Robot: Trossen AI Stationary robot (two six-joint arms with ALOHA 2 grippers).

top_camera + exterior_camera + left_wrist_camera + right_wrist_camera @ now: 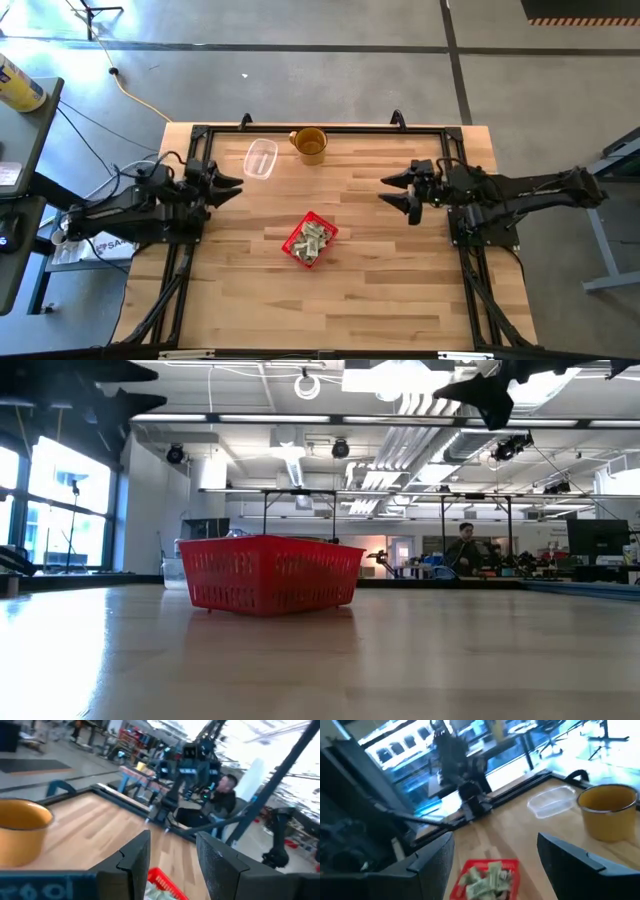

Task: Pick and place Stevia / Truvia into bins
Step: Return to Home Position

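The red bin (311, 240) stands near the middle of the table, turned at an angle, with several pale green and white sweetener packets (316, 238) piled inside it. It also shows in the low view (271, 574) and in the right wrist view (486, 877), packets (487, 876) inside. My left gripper (232, 189) hovers open above the table's left side, pointing toward the middle. My right gripper (395, 192) hovers open above the right side, facing it. Both are well clear of the bin. No packets show on the bare table.
A yellow-brown mug (310, 145) and a clear plastic container (260, 158) stand near the far edge, left of centre. A black frame (330, 129) runs round the table. A person (462, 547) sits in the room beyond. Bare wood lies around the bin.
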